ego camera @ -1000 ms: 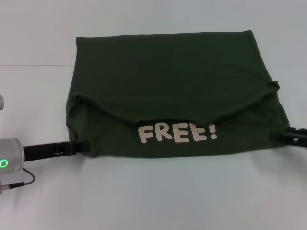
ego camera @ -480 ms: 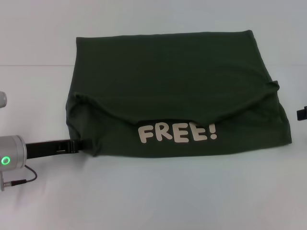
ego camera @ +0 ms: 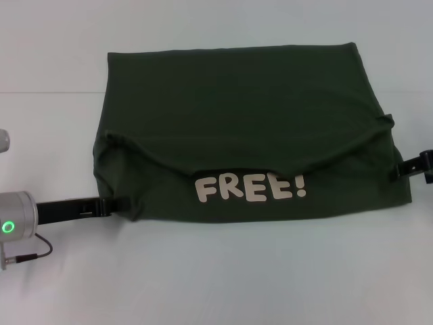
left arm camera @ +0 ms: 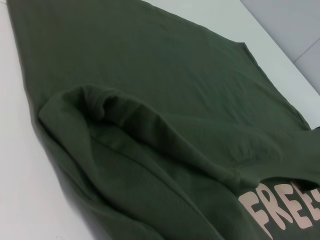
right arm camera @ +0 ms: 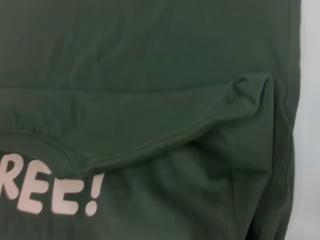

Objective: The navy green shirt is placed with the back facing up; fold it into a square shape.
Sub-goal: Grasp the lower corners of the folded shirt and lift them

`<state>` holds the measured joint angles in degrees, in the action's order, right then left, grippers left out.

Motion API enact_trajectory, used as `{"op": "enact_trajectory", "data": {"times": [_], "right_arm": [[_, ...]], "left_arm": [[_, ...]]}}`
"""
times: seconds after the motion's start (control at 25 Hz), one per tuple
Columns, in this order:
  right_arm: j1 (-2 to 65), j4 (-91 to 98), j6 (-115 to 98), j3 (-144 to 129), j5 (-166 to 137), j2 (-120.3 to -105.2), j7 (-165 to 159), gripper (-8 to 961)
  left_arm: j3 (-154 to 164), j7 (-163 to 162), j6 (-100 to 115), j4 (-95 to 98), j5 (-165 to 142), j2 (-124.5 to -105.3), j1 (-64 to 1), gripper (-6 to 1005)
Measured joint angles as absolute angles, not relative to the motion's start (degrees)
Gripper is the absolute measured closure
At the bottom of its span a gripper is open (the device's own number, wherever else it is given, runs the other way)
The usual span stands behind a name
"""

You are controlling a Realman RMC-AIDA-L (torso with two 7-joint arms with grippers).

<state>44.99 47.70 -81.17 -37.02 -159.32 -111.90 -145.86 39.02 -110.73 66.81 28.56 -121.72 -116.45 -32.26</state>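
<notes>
The navy green shirt [ego camera: 243, 128] lies on the white tabletop [ego camera: 216, 277] and fills the middle of the head view, from the upper left to the right edge. It is partly folded: a wide dark flap comes down over the lower part, and its curved hem ends just above the pale print "FREE!" [ego camera: 250, 187], which sits in the lower middle of the cloth. The left wrist view shows the same fold as a thick rolled ridge [left arm camera: 150, 130] going from the middle left to the lower right, with the first letters of the print in the lower right corner. In the right wrist view the hem of the flap [right arm camera: 165, 137] goes across the middle, with a small bunched corner in the upper right.

The left tool [ego camera: 116, 204] is at the lower left of the head view, low over the tabletop, and its black tip touches the lower left corner of the shirt; it seems to be closed on the cloth there, but the fingers are too small to be sure, so I cannot tell. The right tool [ego camera: 414, 166] is at the right edge, just beside the right side of the shirt, and whether it is open or closed I cannot tell
</notes>
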Motion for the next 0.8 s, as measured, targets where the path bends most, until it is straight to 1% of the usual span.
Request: {"op": "enact_trajectory", "data": {"times": [0.2, 0.52, 0.8], "right_arm": [[44.93, 44.33, -77.10, -37.43, -159.05, -112.27, -145.37, 46], [45.13, 41.72, -72.24, -37.60, -159.01, -114.05, -145.13, 46], [45.69, 41.58, -70.47, -37.62, -158.96, -115.37, -145.09, 104]], "left_arm": [[39.02, -110.58, 66.84, 28.56, -121.72, -116.52, -32.45, 969], [39.02, -110.29, 66.89, 28.56, -121.72, -116.71, -32.65, 970], [39.02, -110.20, 66.89, 28.57, -121.72, -116.87, -32.88, 970]]}}
